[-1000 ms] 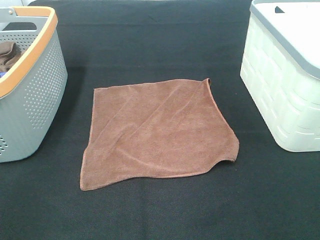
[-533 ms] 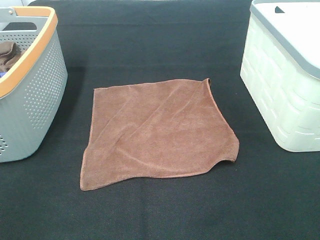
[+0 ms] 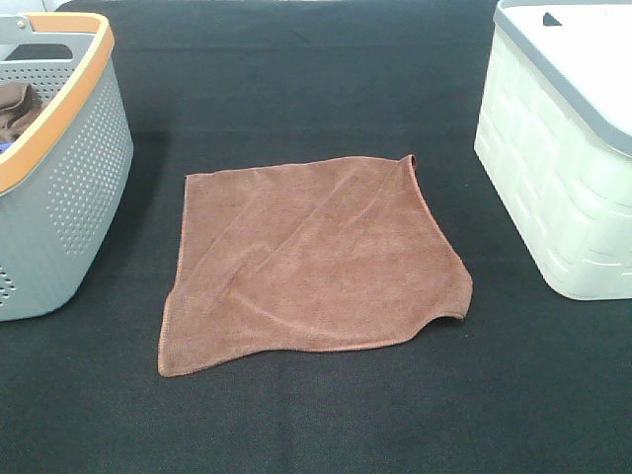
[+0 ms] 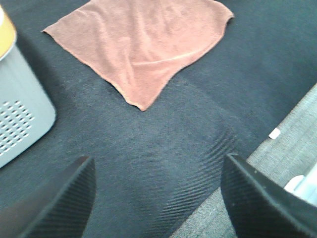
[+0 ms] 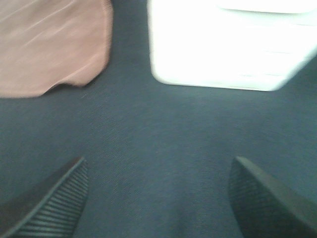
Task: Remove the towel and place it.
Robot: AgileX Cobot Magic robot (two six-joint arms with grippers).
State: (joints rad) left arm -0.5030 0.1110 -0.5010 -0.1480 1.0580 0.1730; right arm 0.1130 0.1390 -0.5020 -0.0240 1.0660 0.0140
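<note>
Towel (image 3: 311, 259): reddish-brown, square, spread almost flat on the black cloth table (image 3: 316, 415), between the two baskets and touching neither; a thin stitched hem is seen along the edges, faint diagonal creases across the surface, and the near right corner is slightly lifted and curled. Grey basket (image 3: 69, 188): perforated wall, orange rim, set at the left edge of the high view, well apart from the towel; a darker brown bunched cloth (image 3: 17, 107) is partly seen inside it. White basket (image 3: 558, 168): moulded block-pattern wall, grey rim, set at the right edge. Left gripper (image 4: 158, 198): seen only in its wrist view, jaws spread wide, nothing held between them, poised above bare table near one towel corner, with the grey basket's corner beside it. Right gripper (image 5: 158, 201): seen only in its wrist view, which is blurred; jaws likewise spread wide and holding nothing, above bare table, with the curled towel corner and the white basket ahead. Neither gripper is seen in the high view.
</note>
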